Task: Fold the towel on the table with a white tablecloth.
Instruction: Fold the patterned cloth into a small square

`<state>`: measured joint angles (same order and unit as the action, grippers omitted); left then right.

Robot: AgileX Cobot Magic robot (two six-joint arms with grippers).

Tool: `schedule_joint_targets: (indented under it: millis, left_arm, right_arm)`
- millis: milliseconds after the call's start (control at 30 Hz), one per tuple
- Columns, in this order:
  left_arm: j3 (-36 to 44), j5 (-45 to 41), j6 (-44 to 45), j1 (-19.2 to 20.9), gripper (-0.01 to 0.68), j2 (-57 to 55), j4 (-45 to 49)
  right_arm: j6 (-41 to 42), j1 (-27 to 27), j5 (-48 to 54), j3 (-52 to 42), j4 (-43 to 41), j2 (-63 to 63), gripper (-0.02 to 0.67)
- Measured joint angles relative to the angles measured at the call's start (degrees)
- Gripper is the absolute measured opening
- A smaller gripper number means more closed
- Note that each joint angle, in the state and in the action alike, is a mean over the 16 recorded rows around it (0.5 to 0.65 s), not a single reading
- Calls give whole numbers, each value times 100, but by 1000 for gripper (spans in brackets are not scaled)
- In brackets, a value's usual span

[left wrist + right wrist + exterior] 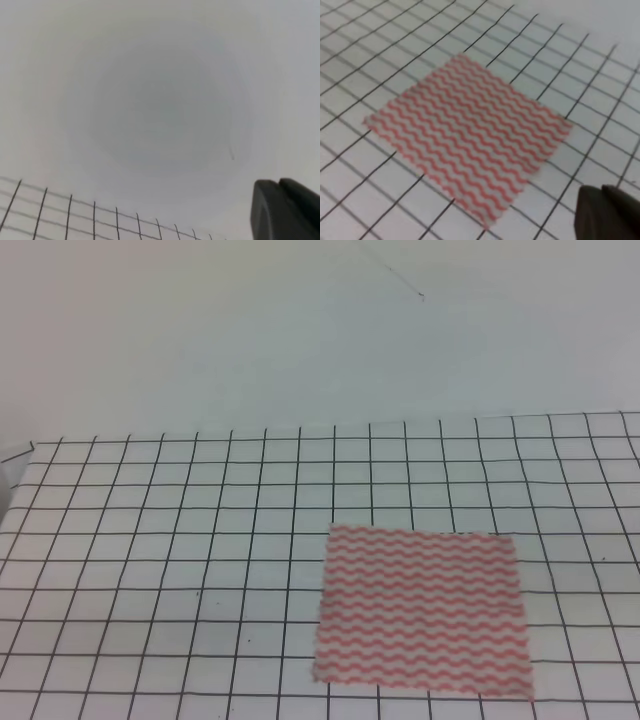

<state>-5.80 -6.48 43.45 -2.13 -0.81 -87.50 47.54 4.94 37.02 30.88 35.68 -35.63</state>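
The towel [420,610], pink-red and white in wavy stripes, lies flat and spread on the table with a white tablecloth [150,540], right of centre near the front edge. From the right wrist view the towel [470,135] appears as a diamond, and a dark part of my right gripper [607,212] shows at the lower right corner, above the cloth beside the towel's near corner. In the left wrist view my left gripper [286,212] shows only as a dark finger at the lower right, over the table's far edge [100,220]. Neither gripper appears in the exterior high view.
A plain pale wall [300,330] stands behind the table's far edge. Black grid lines cover the tablecloth [370,50] all around the towel. A pale object [8,475] sits at the far left edge.
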Motion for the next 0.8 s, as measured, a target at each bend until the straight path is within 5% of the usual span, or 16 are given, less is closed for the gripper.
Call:
schedule_joint_targets:
  millis: [267, 800]
  left_arm:
    - [-838, -1045, 993, 0, 0, -811, 733]
    - [-2530, -2871, 985, 0, 0, -4124, 2073]
  right_arm:
    - [532, 549, 449, 485, -175, -1493, -1]
    - [214, 1684, 531, 927, -1027, -3583, 4]
